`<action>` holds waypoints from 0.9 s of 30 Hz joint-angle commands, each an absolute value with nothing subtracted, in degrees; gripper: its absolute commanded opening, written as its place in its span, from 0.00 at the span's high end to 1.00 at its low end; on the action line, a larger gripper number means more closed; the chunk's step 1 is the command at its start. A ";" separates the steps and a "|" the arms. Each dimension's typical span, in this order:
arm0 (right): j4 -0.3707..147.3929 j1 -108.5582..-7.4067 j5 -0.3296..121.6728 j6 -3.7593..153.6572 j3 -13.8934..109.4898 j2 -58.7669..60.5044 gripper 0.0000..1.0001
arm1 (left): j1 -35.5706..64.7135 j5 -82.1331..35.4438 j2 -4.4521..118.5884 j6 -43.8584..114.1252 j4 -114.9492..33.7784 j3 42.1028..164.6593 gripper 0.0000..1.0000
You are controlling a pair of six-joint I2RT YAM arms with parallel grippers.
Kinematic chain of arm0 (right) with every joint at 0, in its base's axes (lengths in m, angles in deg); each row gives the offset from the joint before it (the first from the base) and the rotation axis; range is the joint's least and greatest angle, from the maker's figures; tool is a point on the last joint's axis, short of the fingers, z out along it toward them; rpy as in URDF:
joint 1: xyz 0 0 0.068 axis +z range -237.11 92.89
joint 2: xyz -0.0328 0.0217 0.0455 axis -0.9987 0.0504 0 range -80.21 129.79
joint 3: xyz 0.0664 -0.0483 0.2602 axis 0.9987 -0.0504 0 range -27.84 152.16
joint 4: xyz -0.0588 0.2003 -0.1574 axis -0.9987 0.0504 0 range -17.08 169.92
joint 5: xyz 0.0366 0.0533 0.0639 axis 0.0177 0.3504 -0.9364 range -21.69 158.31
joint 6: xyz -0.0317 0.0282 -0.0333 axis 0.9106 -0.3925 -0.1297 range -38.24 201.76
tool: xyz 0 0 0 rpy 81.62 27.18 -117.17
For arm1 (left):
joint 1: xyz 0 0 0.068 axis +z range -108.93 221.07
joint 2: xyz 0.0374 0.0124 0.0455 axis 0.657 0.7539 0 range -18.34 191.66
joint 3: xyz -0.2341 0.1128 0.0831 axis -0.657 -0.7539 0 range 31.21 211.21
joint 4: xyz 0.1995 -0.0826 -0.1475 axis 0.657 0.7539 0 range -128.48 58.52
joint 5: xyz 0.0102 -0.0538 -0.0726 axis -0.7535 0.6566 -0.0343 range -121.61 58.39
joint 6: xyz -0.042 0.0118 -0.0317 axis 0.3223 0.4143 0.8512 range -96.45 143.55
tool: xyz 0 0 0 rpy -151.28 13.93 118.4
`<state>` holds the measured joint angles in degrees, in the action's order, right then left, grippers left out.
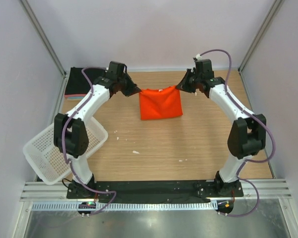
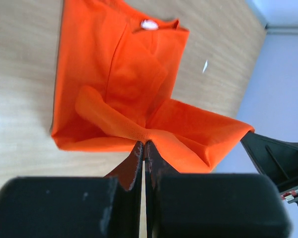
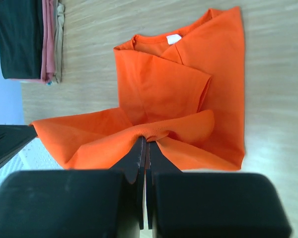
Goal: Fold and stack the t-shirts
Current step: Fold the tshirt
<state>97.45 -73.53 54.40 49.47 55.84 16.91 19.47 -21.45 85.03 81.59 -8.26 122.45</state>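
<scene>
The orange-red t-shirt [image 1: 160, 104] lies partly folded at the far middle of the table, its far edge lifted between the two arms. My left gripper [image 1: 135, 90] is shut on that edge's left corner; in the left wrist view the cloth [image 2: 139, 99] bunches at the closed fingertips [image 2: 145, 145]. My right gripper [image 1: 179, 87] is shut on the right corner, the orange cloth [image 3: 174, 94] pinched at its tips [image 3: 147, 140]. A stack of folded t-shirts [image 1: 79, 82], black on top with pink and beige edges, sits at the far left, seen also in the right wrist view [image 3: 32, 39].
A white mesh basket [image 1: 59, 151] leans over the table's left edge beside the left arm. Small white scraps [image 1: 135, 152] dot the wooden tabletop. Grey walls close in on the left, right and far sides.
</scene>
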 commanded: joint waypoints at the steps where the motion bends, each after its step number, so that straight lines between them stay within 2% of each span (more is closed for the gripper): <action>1: 92.70 -74.28 53.29 51.09 64.94 22.60 0.99 | 22.69 -19.92 90.01 80.51 -12.02 127.79 1.00; 8: 85.85 -75.68 49.07 47.93 77.44 41.22 0.96 | 27.36 -14.92 107.67 81.03 -22.98 141.30 0.98; 10: 84.35 -75.68 48.54 47.31 81.99 44.75 0.94 | 28.67 -13.16 115.64 81.30 -25.03 146.15 0.92; 12: 83.82 -76.03 48.54 46.96 86.14 50.46 0.87 | 29.55 -10.17 120.42 81.30 -26.43 154.73 0.87; 13: 83.90 -76.12 48.54 47.13 89.90 52.05 0.85 | 30.51 -8.68 122.79 81.56 -27.31 157.74 0.78; 16: 84.42 -77.44 48.72 48.10 97.02 59.33 0.73 | 31.49 -7.35 127.82 80.52 -26.80 165.39 0.63; 19: 90.22 -79.37 49.24 50.29 99.79 60.77 0.71 | 31.75 -6.38 127.48 77.53 -25.57 165.87 0.52; 20: 89.97 -79.98 48.54 50.82 98.22 59.72 0.70 | 31.67 -6.38 125.56 75.17 -24.52 164.73 0.51; 27: 91.45 -81.92 41.26 58.90 83.80 49.70 0.59 | 29.91 -6.90 115.19 67.96 -23.98 146.28 0.55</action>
<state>90.30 -81.96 46.31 53.34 86.86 57.67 31.42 -8.54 122.61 73.77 -23.24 151.04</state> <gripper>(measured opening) 0.400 0.458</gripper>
